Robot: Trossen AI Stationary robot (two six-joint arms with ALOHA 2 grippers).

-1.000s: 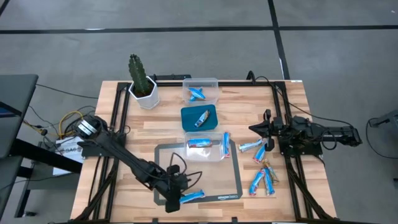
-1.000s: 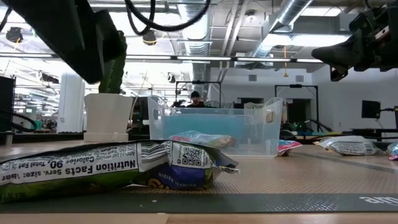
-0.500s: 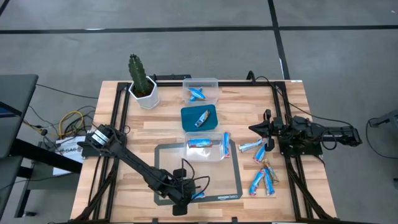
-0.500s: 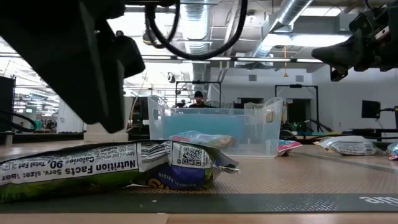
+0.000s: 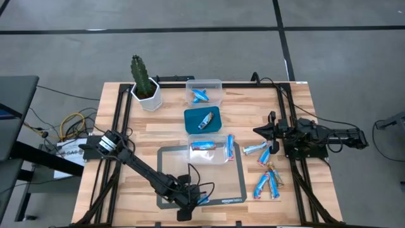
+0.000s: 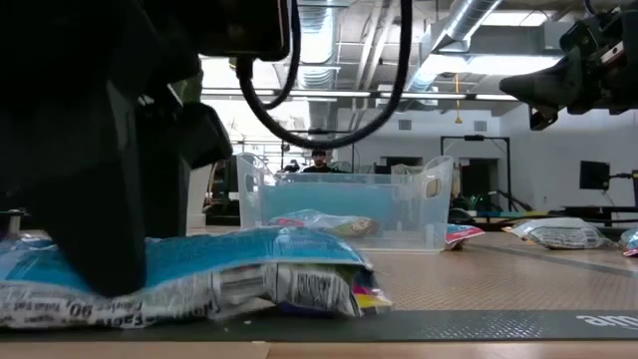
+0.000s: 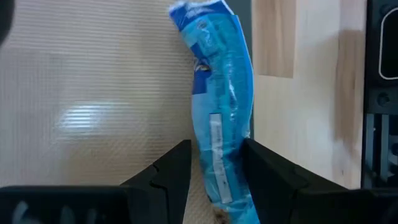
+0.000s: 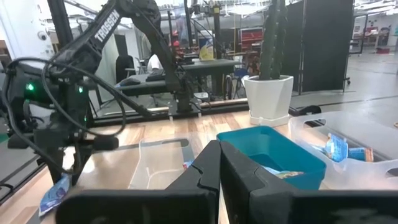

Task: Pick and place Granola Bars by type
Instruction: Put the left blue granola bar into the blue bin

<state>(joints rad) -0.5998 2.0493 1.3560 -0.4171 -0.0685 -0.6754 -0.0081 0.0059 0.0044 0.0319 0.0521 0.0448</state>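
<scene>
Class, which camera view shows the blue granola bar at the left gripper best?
The left wrist view: the blue bar lies between the left gripper fingers. The low view shows it side-on, partly blocked; the high view mostly hides it; the right wrist view shows it far off.

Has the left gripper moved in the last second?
Yes. The left gripper has moved mainly down, and its fingers now straddle the blue bar.

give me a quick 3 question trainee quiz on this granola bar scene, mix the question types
1. True or false: the left claw straddles a blue bar on the grey mat.
2. Which container holds a brownish bar? A clear tub B teal tub C cactus pot
3. Fill in: the right claw is ____ and holds nothing.

Key: 1 true; 2 B; 3 shut
</scene>
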